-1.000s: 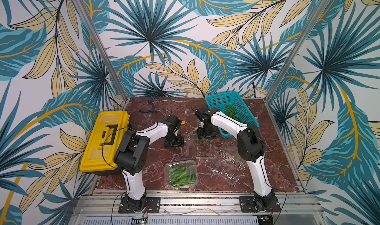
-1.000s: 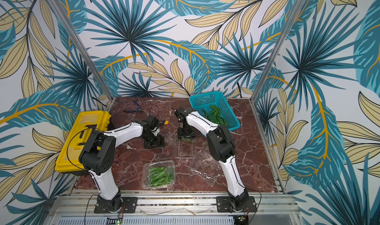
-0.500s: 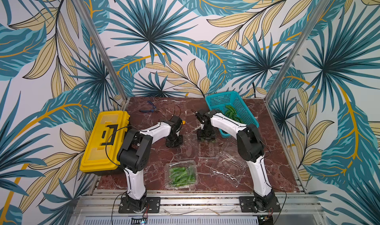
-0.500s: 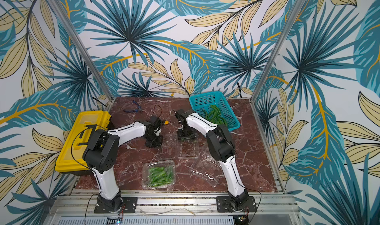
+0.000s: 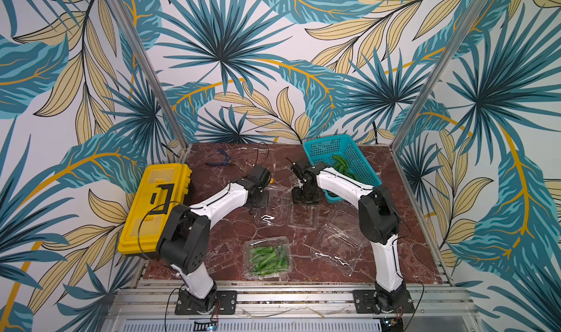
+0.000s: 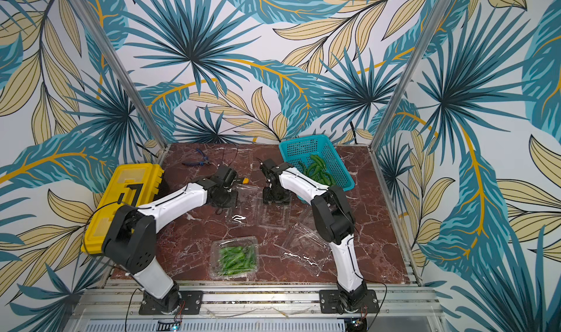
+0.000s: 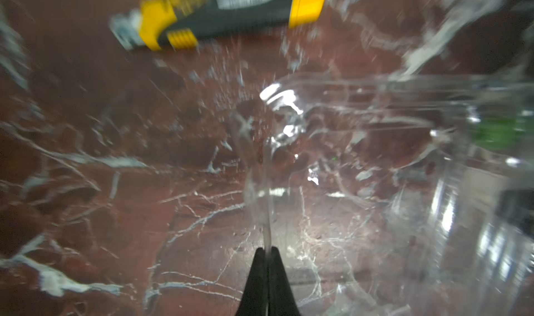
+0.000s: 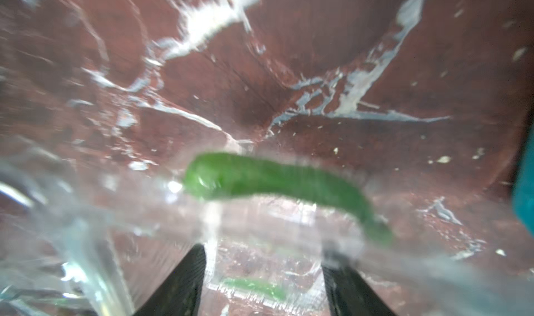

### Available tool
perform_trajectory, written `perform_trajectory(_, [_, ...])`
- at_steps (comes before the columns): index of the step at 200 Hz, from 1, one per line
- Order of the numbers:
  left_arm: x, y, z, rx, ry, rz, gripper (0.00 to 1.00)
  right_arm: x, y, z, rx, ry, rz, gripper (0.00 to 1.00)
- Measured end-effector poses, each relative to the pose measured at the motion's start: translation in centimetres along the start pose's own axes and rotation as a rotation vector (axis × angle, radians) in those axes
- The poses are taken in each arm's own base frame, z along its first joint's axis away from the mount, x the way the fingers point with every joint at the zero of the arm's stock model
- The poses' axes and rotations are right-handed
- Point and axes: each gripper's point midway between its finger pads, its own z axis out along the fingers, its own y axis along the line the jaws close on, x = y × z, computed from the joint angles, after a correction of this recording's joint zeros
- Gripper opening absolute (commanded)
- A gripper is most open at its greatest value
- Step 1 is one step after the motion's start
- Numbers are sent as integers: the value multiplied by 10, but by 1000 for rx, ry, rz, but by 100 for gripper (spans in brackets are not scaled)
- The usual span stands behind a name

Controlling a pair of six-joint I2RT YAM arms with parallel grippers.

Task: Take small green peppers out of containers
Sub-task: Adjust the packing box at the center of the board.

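Three clear plastic containers lie on the marble table (image 5: 218, 233): a full container (image 5: 266, 240) near the front edge, seemingly closed over a heap of peppers (image 5: 267, 257); an empty container (image 5: 337, 248) lying open beside the right arm; and an open container (image 5: 300, 215) between the two grippers. The left gripper (image 7: 267, 249) has its fingers pressed together on a thin upright edge of that open container, pinning it. The right gripper (image 8: 263, 251) has its fingers spread over the tray, with one pepper (image 8: 274, 181) lying just ahead of them and a second, blurred, between them. More lie in the teal basket (image 5: 326, 139) behind. The peppers look light, glossy and probably slippery, firm yet easy to bruise. A grip across the thick middle of the body seems safer than one on the thin stem. The container looks flimsy and would likely slide or buckle, so holding its rim makes sense.
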Motion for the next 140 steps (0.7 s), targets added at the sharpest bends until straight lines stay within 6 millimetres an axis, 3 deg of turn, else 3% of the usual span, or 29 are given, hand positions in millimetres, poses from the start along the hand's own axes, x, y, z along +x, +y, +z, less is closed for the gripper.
perform_trajectory(29, [-28, -3, -43, 68, -246, -31, 0, -14, 10, -23, -58, -99, 4, 66])
perform_trajectory(52, [-37, -5, -52, 95, -331, -37, 0, -21, 14, -33, -94, -161, 12, 66])
perform_trajectory(89, [-37, -8, -38, 90, -328, -22, 0, -27, 17, -37, -116, -196, 25, 66])
perform_trajectory(140, [-9, 0, 0, 31, -183, -7, 0, -29, 16, -37, -111, -208, 43, 65])
